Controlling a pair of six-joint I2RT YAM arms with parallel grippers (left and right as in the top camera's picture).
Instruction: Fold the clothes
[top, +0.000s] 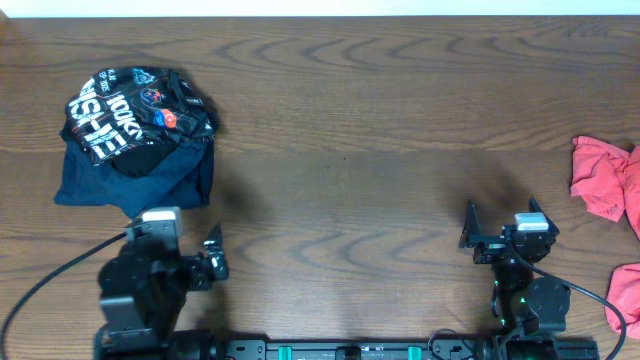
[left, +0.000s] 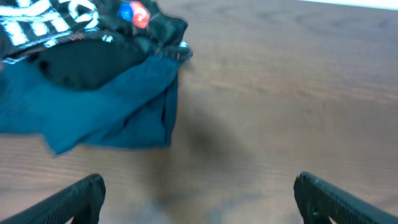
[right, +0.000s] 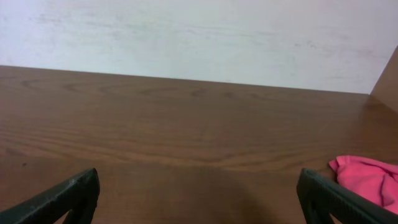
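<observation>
- The jersey (top: 135, 115) lies in a lump at the far left of the table (top: 340, 120). It sits on top of a blue cloth (top: 150, 185).
- The left gripper (left: 199, 186) is wide open and holds nothing. It hangs just near of the blue cloth.
- The right gripper (right: 198, 180) is wide open and empty too, at the near right, far from the jersey.
- A pink cloth (top: 605, 180) lies at the right edge.
- The fold looks not yet begun. The left gripper should pinch only the jersey's edge, not the blue cloth under it, and pull it to bare wood to spread it flat.
- The lump is longer from left to right. Its white letters lie sideways. Neck and hem cannot be told apart.
</observation>
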